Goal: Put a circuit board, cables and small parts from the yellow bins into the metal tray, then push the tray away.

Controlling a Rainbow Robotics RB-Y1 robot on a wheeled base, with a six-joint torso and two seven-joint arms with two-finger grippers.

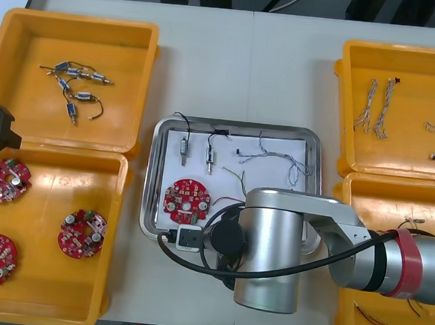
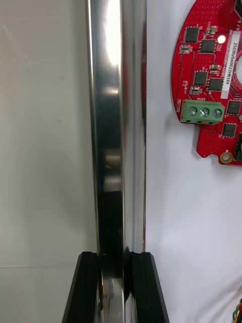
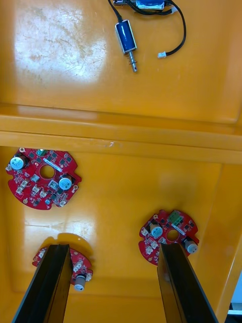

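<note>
Shiny steel is forming the metal tray, which is sitting mid-table between the yellow bins, carrying a circuit board, cables and small metal parts. The right gripper is pinching its near rim, fingers narrowed to the lip's thickness. Being rigid, light and slick, the tray is probably going to slide easily, so a low, mid-rim hold is looking soundest. The left gripper is hanging wide open over the near left bin.

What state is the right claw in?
Shut: the right claw's fingers pinch the metal tray's rim. The left claw hovers open over a yellow bin.
</note>
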